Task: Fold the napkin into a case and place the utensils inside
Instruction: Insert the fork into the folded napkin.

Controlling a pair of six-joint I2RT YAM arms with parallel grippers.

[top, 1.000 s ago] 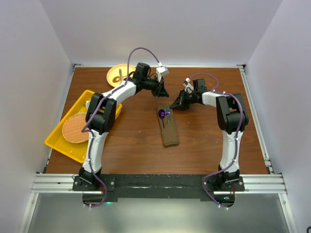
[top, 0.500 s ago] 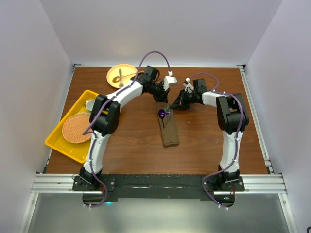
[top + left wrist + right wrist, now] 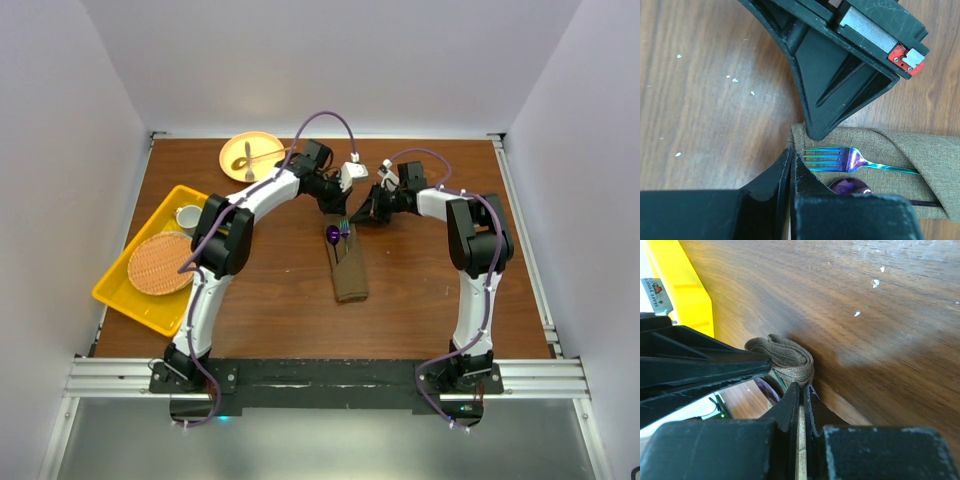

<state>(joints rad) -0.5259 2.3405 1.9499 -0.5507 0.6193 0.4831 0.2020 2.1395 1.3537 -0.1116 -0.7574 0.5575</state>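
Fork [image 3: 840,159] & spoon [image 3: 850,187] lay in case [image 3: 349,268]; prob. final tidying. L gripper [image 3: 791,157], R gripper [image 3: 801,390] both clenched at case's far end, cloth pinch unclear. Next needed: clean withdrawal w/o dragging case.

- The left arm [image 3: 245,200] rises from its base, bends at the elbow and reaches right toward the far end of the case [image 3: 351,278].
- The left gripper [image 3: 791,154] points down at a corner of that end, its fingers pressed together.
- The right arm [image 3: 468,300] stands upright, with its forearm turned left toward the same end.
- The right gripper [image 3: 801,388] is closed as well, its tips at the case's folded edge, close opposite the left gripper.
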